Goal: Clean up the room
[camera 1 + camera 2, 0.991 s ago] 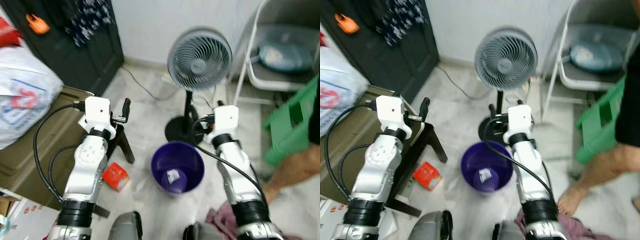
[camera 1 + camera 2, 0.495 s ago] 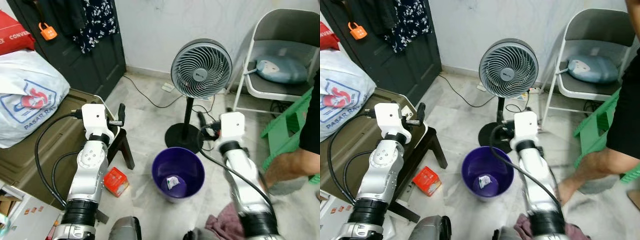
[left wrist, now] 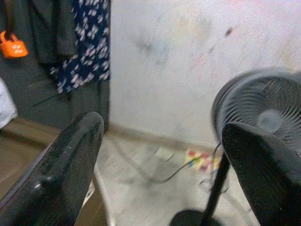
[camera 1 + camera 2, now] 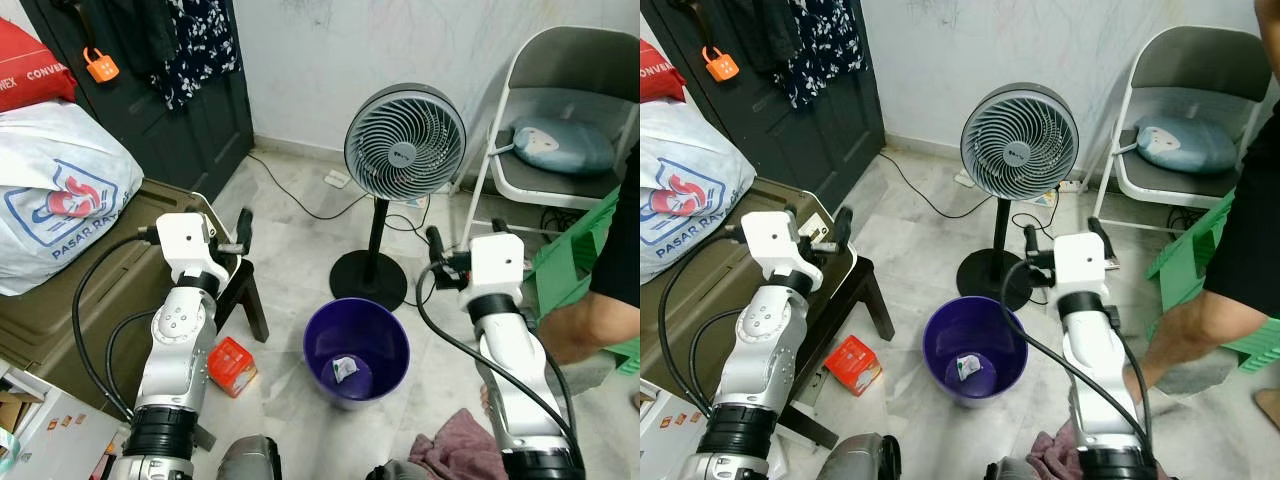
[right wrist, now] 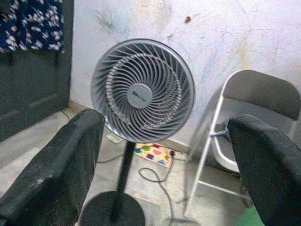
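Purple bin [image 4: 356, 345] upright, mouth up, maybe paper scrap inside.

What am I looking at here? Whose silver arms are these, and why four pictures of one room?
The arms belong to a walking house robot. Two pictures come from cameras in its head, looking down; the other two come from cameras on its wrists, looking along each gripper's black fingers. The left gripper and the right gripper are both raised, open and holding nothing. On the floor between them stands a purple bin with a scrap of paper in it. Behind it is a fan, left of it a red box, and near the robot's feet a pink cloth. At the right are a folding chair and a person's leg.
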Controlling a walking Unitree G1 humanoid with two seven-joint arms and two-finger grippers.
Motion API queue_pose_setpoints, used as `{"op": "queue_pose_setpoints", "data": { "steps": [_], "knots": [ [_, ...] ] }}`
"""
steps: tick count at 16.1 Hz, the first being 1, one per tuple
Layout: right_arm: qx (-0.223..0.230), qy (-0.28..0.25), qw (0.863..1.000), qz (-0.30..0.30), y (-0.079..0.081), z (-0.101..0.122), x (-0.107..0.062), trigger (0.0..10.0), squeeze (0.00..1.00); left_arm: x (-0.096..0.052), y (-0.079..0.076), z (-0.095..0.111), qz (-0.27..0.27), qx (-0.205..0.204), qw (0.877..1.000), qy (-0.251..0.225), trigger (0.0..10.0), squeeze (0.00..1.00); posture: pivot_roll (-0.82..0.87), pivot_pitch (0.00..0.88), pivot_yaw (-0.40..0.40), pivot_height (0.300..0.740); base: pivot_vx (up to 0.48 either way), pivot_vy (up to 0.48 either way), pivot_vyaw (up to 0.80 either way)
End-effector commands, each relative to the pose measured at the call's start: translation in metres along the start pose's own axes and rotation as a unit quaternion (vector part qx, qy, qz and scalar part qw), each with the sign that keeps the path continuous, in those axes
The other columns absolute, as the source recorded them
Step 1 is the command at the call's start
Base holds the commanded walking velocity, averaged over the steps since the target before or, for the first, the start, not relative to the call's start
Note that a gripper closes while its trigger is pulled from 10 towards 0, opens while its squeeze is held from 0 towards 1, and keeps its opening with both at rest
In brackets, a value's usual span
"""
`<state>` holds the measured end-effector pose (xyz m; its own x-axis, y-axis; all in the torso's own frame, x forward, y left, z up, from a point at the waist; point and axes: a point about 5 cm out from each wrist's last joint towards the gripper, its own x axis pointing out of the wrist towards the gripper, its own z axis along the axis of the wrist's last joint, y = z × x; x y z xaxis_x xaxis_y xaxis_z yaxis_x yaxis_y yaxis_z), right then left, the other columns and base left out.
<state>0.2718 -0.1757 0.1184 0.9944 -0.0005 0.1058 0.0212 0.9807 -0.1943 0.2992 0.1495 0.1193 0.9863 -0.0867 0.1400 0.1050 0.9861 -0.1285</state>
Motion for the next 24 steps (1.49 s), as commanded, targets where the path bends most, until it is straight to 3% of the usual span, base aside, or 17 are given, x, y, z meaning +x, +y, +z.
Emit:
{"op": "queue_pose_setpoints", "data": {
  "steps": [1,3,5,7,9,14,16,24],
  "knots": [
    [0.024,-0.009,1.0,0.003,0.003,0.006,0.002,10.0,0.0,-0.004,0.003,0.002,0.001,-0.012,1.0,-0.01,10.0,0.0,-0.04,0.0,0.022,0.74,0.0,0.0,0.0],
    [0.047,0.006,0.999,-0.027,-0.002,-0.003,-0.004,10.0,0.0,-0.022,0.015,0.006,0.013,-0.014,1.0,-0.013,10.0,0.0,-0.04,0.0,0.011,0.74,0.0,0.0,0.0],
    [0.043,0.007,0.999,-0.018,-0.004,-0.003,-0.013,10.0,0.0,-0.053,0.035,-0.004,0.035,0.013,0.999,0.016,10.0,0.0,-0.03,0.0,-0.002,0.74,0.0,0.0,0.0],
    [0.037,0.013,0.999,-0.003,-0.002,-0.005,-0.024,10.0,0.0,-0.072,0.044,-0.006,0.068,0.0,0.997,0.023,10.0,0.0,-0.02,0.017,-0.013,0.74,0.0,0.0,0.0],
    [0.015,0.016,0.999,0.027,0.009,-0.009,-0.025,10.0,0.0,-0.069,0.035,-0.005,0.074,-0.008,0.997,0.016,10.0,0.0,-0.03,0.033,-0.015,0.74,0.0,0.0,0.0],
    [0.001,0.024,0.999,0.027,0.01,-0.01,-0.032,10.0,0.0,-0.069,0.027,-0.007,0.05,0.001,0.998,0.032,10.0,0.0,-0.04,0.053,-0.005,0.74,0.0,0.0,0.48],
    [-0.001,0.022,0.999,0.035,0.011,-0.008,-0.033,10.0,0.0,-0.061,0.02,-0.004,0.04,-0.004,0.999,0.031,10.0,0.0,-0.05,0.063,-0.004,0.74,0.0,0.0,0.8],
    [0.001,-0.01,0.999,0.049,0.017,0.006,-0.014,10.0,0.0,-0.035,0.012,0.0,0.053,0.034,0.998,0.028,10.0,0.0,-0.05,0.03,-0.01,0.74,0.0,0.0,0.8]
  ]
}}
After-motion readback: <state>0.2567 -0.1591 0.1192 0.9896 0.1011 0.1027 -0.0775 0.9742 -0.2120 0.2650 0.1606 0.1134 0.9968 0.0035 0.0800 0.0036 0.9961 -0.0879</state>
